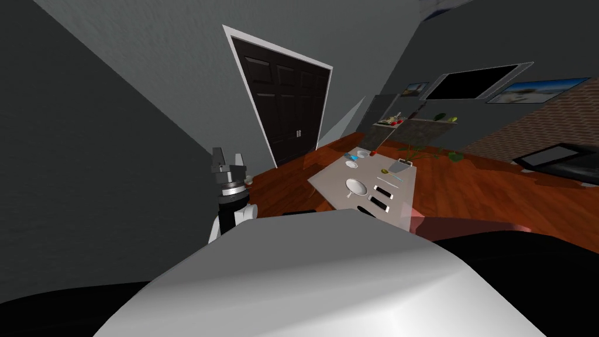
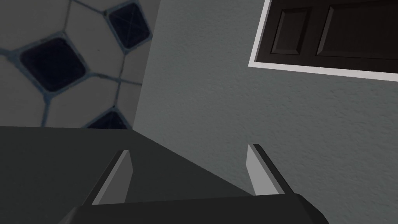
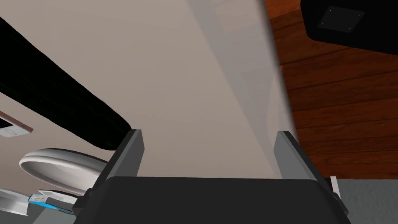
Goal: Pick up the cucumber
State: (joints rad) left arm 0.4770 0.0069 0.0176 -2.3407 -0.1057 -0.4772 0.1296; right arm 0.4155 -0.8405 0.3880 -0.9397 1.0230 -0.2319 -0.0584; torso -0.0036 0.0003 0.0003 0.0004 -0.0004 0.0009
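Observation:
A small dark green thing (image 1: 440, 116) lies on the grey counter (image 1: 422, 125) at the far end of the room. It is too small to tell whether it is the cucumber. My left gripper (image 1: 228, 159) is raised by the left wall, well short of the beige table (image 1: 403, 193). Its fingers stand open with nothing between them (image 2: 190, 171). My right gripper (image 3: 208, 155) hangs open over the beige table top (image 3: 186, 77), near the table's edge, holding nothing. A white bowl (image 3: 58, 165) sits just beside one of its fingers.
The table carries a bowl (image 1: 357, 186), two phones (image 1: 383, 191), small plates, a blue book (image 3: 50, 198) and a leafy plant (image 1: 422, 153). A long black shape (image 3: 58, 101) crosses the table top. Wood floor (image 3: 338, 116) lies past the edge. A dark double door (image 1: 286, 111) stands behind.

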